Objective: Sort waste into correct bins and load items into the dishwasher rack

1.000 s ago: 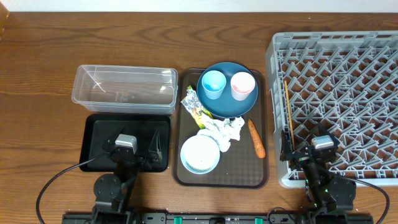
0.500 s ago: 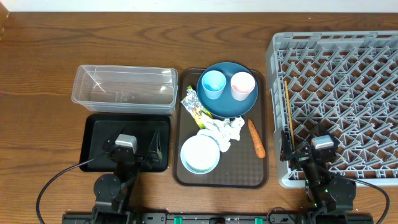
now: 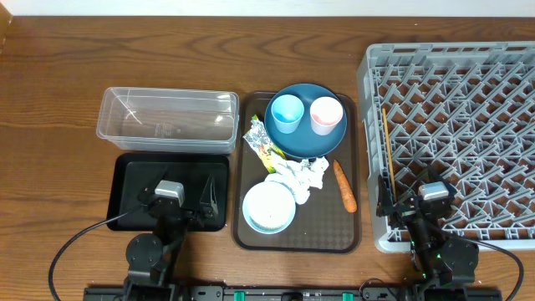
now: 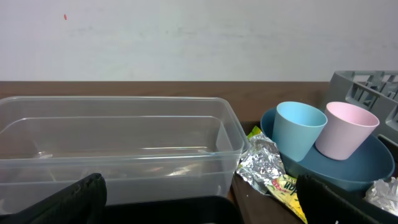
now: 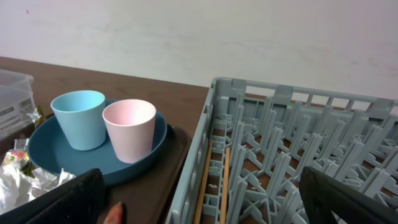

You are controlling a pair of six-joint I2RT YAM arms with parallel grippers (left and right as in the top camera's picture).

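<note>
The rack [image 3: 365, 150] is seen ahead of the right gripper [image 5: 208, 205] and to its right, with two thin sticks [image 3: 386, 150] lying inside its left wall. The brown tray [image 3: 301, 234] lies between the two grippers. The tub [image 3: 167, 92] is found straight ahead of the left gripper [image 4: 205, 205], and the black tray [image 3: 134, 176] lies under that gripper.

On the brown tray, the plate [image 3: 305, 142] is set at the far end. The bowl [image 3: 268, 206], tissue [image 3: 303, 176] and carrot [image 3: 344, 186] are placed nearer the grippers, and the wrapper [image 3: 261, 144] lies beside the plate's left rim. The blue cup [image 3: 286, 113] and pink cup [image 3: 326, 114] are stood upright on the plate.

Both grippers' fingers are held spread wide, with nothing between them.
</note>
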